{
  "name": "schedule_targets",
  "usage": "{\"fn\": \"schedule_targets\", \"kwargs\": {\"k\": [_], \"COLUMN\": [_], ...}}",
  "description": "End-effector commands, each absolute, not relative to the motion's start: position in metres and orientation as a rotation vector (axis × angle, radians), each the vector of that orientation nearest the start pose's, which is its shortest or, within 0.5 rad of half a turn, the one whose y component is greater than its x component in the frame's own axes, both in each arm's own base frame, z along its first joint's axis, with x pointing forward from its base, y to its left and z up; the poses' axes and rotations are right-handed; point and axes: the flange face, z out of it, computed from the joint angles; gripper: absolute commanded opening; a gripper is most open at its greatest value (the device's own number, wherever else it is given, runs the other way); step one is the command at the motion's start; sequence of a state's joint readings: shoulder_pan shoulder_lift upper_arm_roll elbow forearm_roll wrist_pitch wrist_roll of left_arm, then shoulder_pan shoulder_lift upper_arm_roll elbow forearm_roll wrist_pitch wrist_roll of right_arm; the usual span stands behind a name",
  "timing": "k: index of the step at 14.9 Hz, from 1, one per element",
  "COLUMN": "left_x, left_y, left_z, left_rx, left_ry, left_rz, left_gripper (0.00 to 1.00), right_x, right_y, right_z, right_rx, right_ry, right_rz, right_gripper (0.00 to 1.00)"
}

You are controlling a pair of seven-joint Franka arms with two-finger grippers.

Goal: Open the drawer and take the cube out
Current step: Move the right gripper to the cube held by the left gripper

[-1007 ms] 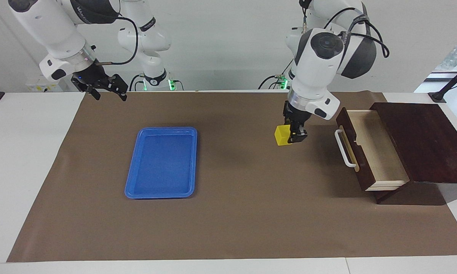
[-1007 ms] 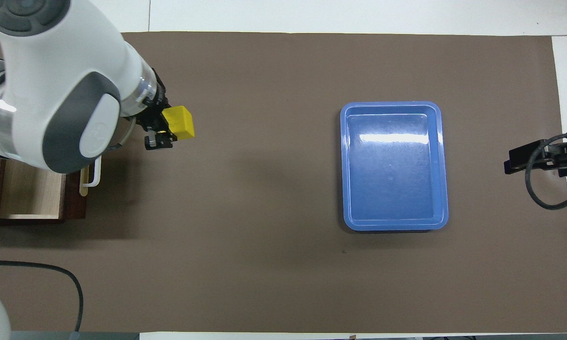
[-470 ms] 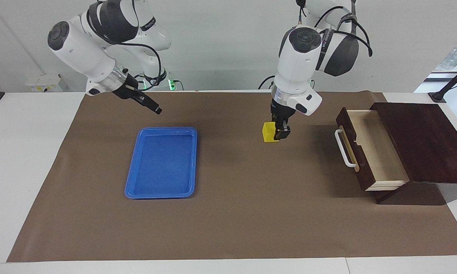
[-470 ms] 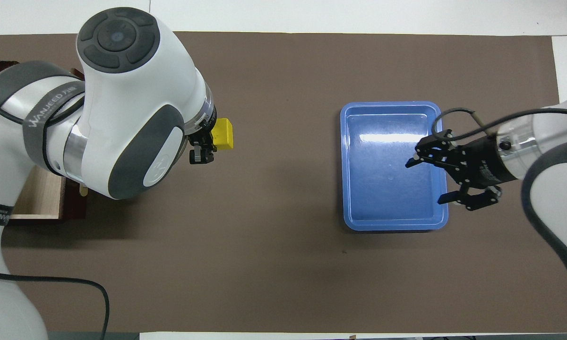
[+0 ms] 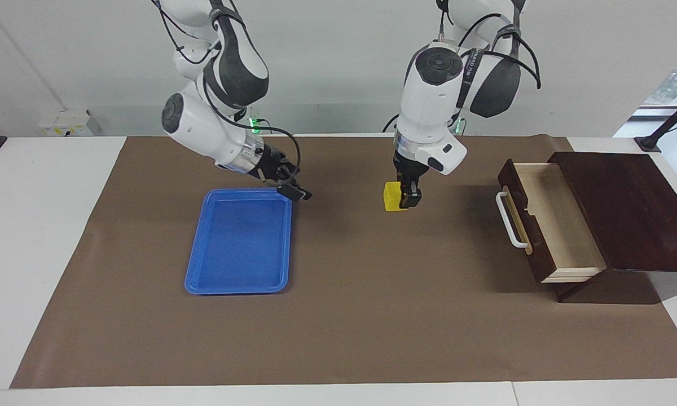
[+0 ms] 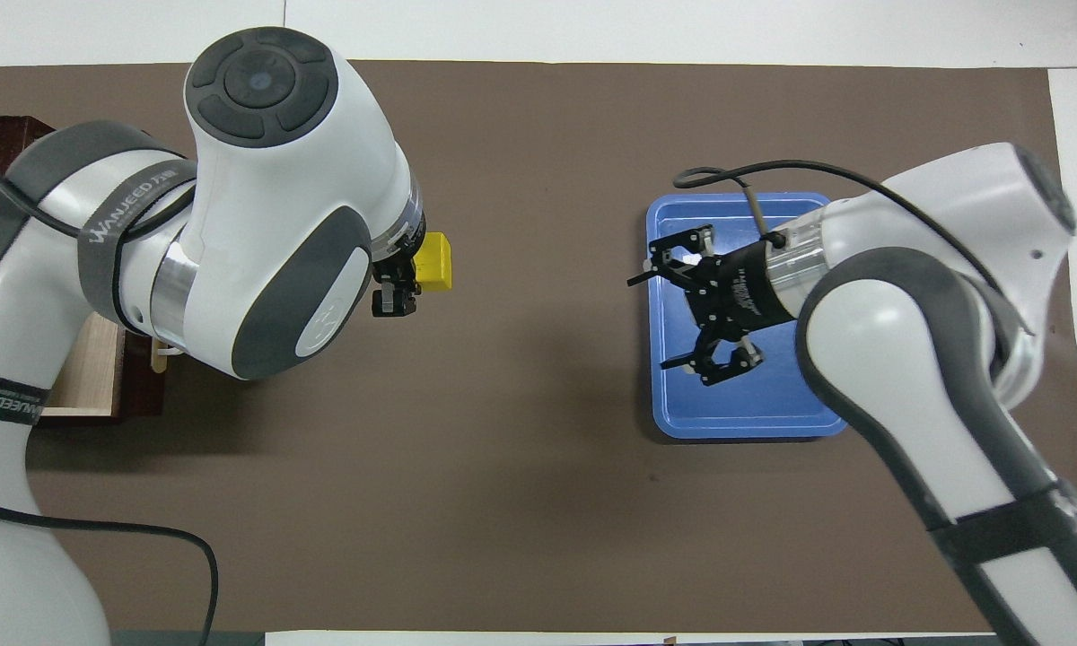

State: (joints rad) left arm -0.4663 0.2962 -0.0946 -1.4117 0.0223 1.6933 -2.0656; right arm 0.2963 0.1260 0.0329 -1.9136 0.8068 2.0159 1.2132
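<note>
We see the cube (image 5: 392, 196) clamped in the left tool (image 5: 404, 198), held up in the air over bare brown mat (image 5: 372, 316), between the drawer (image 5: 547, 223) and the blue tray (image 5: 241, 282). It sticks out sideways from the fingers toward the tray's end; in the overhead view it (image 6: 434, 262) shows just past the left tool (image 6: 395, 289).

The drawer stands pulled out of its dark box (image 5: 632, 208) at the left arm's end of the worktop (image 5: 39, 225), pale interior showing, white bar handle (image 5: 509, 220) facing the middle of the mat. We see nothing lying on the mat between cube and tray.

The right tool (image 5: 293, 189) hangs over the middle of the tray's edge on the cube's side. From overhead the right tool (image 6: 682, 314) has its fingers (image 6: 673, 247) spread wide apart, gripping nothing, above the tray (image 6: 745, 422). It does not touch the tray.

Open mat lies between the two tools, and a wide strip runs farther from the robots than tray and drawer, out to the mat's edge. White worktop borders the mat at both ends.
</note>
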Motion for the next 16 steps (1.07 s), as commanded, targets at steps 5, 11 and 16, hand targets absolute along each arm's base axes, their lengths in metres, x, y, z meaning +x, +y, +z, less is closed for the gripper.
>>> {"fn": "schedule_targets", "kwargs": {"k": [5, 11, 16], "left_x": [0.551, 0.55, 0.55], "left_y": [-0.338, -0.336, -0.336], "left_z": [0.523, 0.522, 0.521], "left_rx": [-2.274, -2.271, -2.269], "left_ry": [-2.122, -2.115, -2.113], "left_rz": [-0.02, -0.032, -0.033], "left_gripper": [0.0, 0.0, 0.0], "right_x": [0.565, 0.597, 0.589], "right_y": [0.316, 0.345, 0.378], "right_z": [0.407, 0.414, 0.427], "right_rx": [-1.839, -1.749, -1.748], "right_ry": [1.643, 1.659, 1.672], "right_rz": [0.785, 0.814, 0.836], "right_gripper": [1.0, 1.0, 1.0]}}
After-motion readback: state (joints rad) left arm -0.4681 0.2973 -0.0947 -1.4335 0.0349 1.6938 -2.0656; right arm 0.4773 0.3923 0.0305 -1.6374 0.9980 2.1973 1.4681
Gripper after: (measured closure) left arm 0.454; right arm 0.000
